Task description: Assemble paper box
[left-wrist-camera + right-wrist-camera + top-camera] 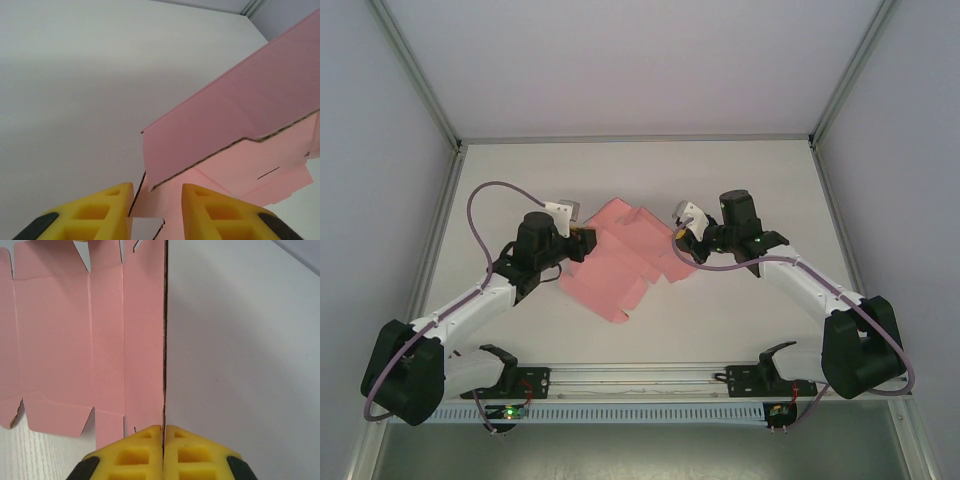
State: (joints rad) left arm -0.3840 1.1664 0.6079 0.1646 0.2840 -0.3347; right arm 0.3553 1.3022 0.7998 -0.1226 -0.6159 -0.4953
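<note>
The paper box (620, 265) is a pink die-cut sheet with flaps, partly folded, lying in the middle of the table between both arms. My right gripper (682, 237) is at its right edge. In the right wrist view that gripper (163, 432) is shut on the upright edge of the sheet (65, 340), and the card runs straight up from between the yellow fingers. My left gripper (582, 237) is at the sheet's left side. Its yellow fingers (157, 200) stand apart, with the corner of a raised panel (235, 115) and a flat flap in the gap.
The white table (720, 170) is bounded by grey walls and metal frame posts at the back and sides. A rail (640, 380) with both arm bases runs along the near edge. Bare table lies behind and in front of the sheet.
</note>
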